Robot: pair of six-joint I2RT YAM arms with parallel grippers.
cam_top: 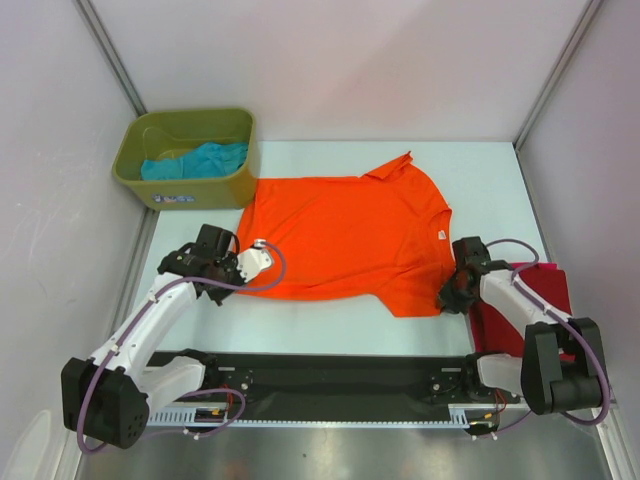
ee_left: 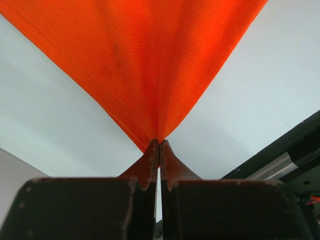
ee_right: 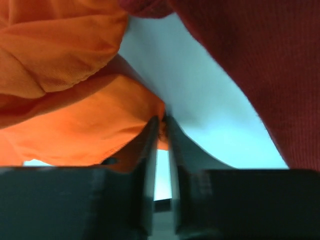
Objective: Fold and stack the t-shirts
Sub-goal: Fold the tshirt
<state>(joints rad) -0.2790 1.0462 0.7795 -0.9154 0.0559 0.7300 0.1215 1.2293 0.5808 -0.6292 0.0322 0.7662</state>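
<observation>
orange t-shirt (cam_top: 350,235) spread flat on the table (cam_top: 480,170), mid-frame
we see the left gripper (ee_left: 159,147) clamped on its lower left hem. the right gripper (ee_right: 161,127) stands narrow at its lower right corner, and we cannot tell whether it grips. the dark red t-shirt (ee_right: 250,60) lies at right, the teal t-shirt (cam_top: 205,158) in the bin (cam_top: 190,192) upper left.

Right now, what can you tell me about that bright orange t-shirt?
The bright orange short-sleeved cloth t-shirt lies spread flat on the pale table, neck to the right, a small white label at the collar. One sleeve is rumpled at the far edge. The left fingers pinch its hem corner shut, holding up a taut fold. The right fingers sit almost closed at its bunched near sleeve; grip unclear.
</observation>
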